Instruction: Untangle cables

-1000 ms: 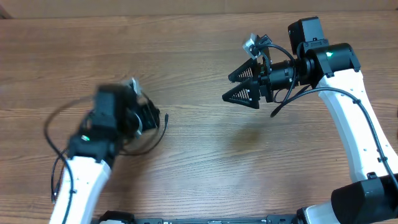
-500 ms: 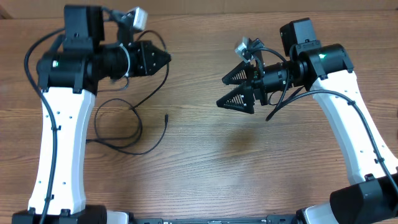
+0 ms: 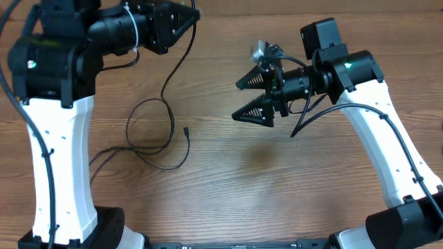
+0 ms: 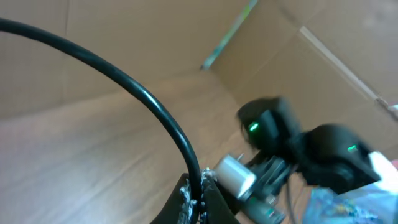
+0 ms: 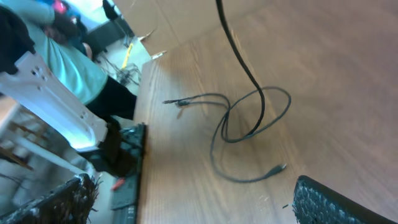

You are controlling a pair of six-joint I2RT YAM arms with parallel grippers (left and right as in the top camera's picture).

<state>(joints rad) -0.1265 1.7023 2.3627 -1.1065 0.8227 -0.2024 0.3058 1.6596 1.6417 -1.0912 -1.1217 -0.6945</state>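
One cable trailing to table — left gripper pinched on it; right gripper spread wide, empty.

A brown wood-grain table, evenly lit, fills the overhead view. Past the table's edge, the right wrist view shows someone in teal.

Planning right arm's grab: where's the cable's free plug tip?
Overhead: the plug tip lies on the table, left of centre, just right of the loop in the cable.
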